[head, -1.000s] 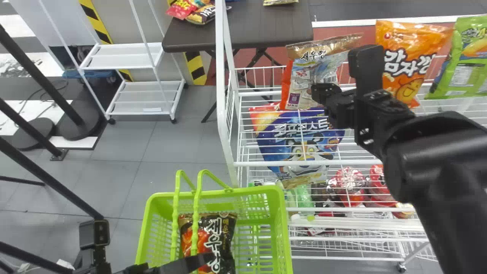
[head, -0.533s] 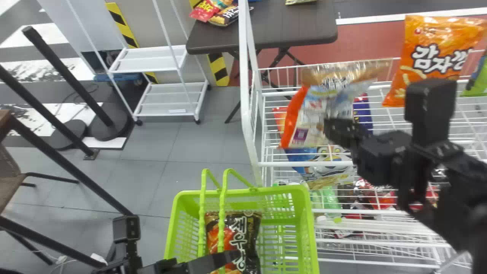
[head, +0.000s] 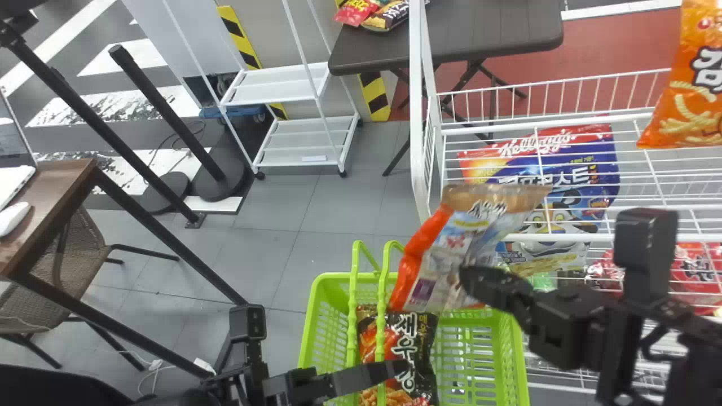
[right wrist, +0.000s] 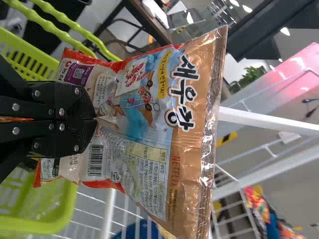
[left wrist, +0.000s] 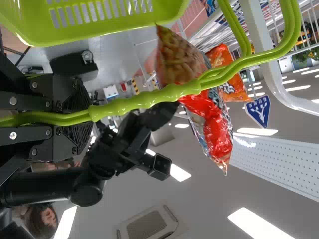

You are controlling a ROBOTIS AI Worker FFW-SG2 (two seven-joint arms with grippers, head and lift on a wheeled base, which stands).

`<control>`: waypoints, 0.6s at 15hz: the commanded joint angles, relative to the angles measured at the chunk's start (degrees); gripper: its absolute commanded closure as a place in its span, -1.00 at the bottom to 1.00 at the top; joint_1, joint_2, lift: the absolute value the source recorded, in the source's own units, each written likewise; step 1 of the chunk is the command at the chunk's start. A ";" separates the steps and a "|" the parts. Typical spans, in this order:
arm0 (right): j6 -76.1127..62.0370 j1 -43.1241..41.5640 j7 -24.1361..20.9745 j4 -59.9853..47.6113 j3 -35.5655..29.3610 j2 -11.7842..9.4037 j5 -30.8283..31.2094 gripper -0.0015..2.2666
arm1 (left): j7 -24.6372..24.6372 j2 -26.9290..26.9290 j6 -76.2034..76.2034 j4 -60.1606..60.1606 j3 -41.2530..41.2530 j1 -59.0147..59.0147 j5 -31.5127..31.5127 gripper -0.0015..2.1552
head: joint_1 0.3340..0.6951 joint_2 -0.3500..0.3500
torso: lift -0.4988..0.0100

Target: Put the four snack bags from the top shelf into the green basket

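Note:
My right gripper (head: 478, 286) is shut on the brown-topped snack bag (head: 451, 248), which it holds tilted above the far part of the green basket (head: 512, 355). In the right wrist view the right gripper (right wrist: 95, 119) pinches this bag (right wrist: 144, 104) at its lower middle. Inside the basket lies a black snack bag (head: 410, 338). My left gripper (head: 389, 372) is at the basket's handles; in the left wrist view the left gripper (left wrist: 82, 117) is clamped around the green handle (left wrist: 149, 98). An orange snack bag (head: 691, 107) stands on the top shelf at the right edge.
The white wire rack (head: 420, 113) rises behind and right of the basket, with a blue cereal bag (head: 569, 175) behind its wires. Black posts (head: 163, 225) and a brown desk (head: 51, 197) are at the left. A dark table (head: 479, 34) stands farther back.
The head view has turned left, so the scene sits farther right. My right gripper has carried the brown-topped bag away from the shelf and down over the basket. The left gripper stays at the handles.

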 commanded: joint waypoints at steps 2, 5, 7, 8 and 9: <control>7.46 -1.42 -0.15 3.51 3.23 0.00 -0.25 0.99 | -0.57 0.00 0.09 -0.14 0.01 0.01 0.01 0.99 | 1.00 1.00 | 0.96; 22.05 -3.44 -1.29 3.24 4.11 0.09 -0.25 0.99 | -0.57 0.00 0.09 -0.23 0.01 0.01 0.01 0.99 | 1.00 1.00 | 0.96; 27.15 -4.76 -4.10 3.33 4.72 0.09 0.89 0.88 | -0.57 0.00 0.09 -0.31 -0.17 0.10 0.01 0.99 | 1.00 1.00 | 0.96; 29.43 -5.20 -4.19 3.33 4.72 0.00 1.16 0.29 | -0.57 0.00 0.09 -0.31 -0.17 0.10 0.01 0.99 | 1.00 1.00 | 0.96; 30.31 -5.46 -4.10 3.24 4.72 0.00 1.95 -0.85 | -0.57 0.09 0.09 -0.31 -0.25 0.10 0.01 0.99 | 1.00 1.00 | 0.96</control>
